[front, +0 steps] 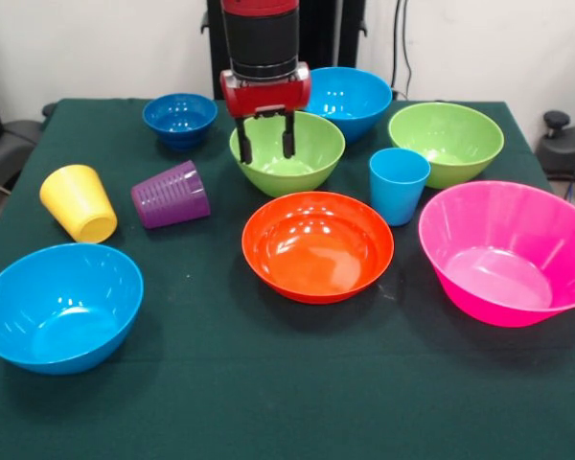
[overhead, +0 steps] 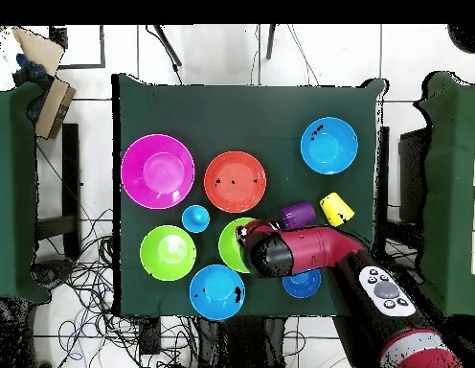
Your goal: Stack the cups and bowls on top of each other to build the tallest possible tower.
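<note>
My gripper (front: 265, 144) is open and empty, with its fingers hanging just above a lime green bowl (front: 287, 158) at the far middle. The second lime green bowl (front: 446, 142) is to its right. An orange bowl (front: 317, 244) sits in the middle and a large pink bowl (front: 508, 251) at the near right. One light blue bowl (front: 59, 305) is at the near left, another (front: 350, 96) at the far side. A small dark blue bowl (front: 180, 120) is at the far left. A light blue cup (front: 399, 184) stands upright. The purple cup (front: 171, 195) and the yellow cup (front: 79, 201) lie tipped over at the left.
All bowls stand apart and open side up on the dark green table (front: 268, 383). In the overhead view my arm (overhead: 318, 251) covers part of the green bowl (overhead: 232, 244) and the dark blue bowl (overhead: 302, 283). Cables lie on the floor (overhead: 88, 287) beside the table.
</note>
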Controlling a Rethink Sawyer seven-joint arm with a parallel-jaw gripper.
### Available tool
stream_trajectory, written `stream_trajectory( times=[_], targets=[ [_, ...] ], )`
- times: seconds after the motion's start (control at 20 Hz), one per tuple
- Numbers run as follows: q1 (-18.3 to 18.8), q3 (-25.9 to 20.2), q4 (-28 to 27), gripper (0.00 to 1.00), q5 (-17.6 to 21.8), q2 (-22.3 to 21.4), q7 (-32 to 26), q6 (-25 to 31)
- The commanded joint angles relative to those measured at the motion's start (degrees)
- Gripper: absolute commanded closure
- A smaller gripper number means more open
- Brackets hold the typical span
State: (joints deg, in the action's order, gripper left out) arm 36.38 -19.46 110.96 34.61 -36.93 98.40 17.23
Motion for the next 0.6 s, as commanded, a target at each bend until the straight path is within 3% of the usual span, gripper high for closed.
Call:
stream_trajectory(
  times=[0.05, 0.6],
  targets=[
    [0.68, -6.05, 1.76, 0.00, 5.85, 3.25, -10.39, 6.53],
    [2.05, -8.09, 0.74, 0.00, 8.38, 4.08, -11.20, 8.44]
  ],
)
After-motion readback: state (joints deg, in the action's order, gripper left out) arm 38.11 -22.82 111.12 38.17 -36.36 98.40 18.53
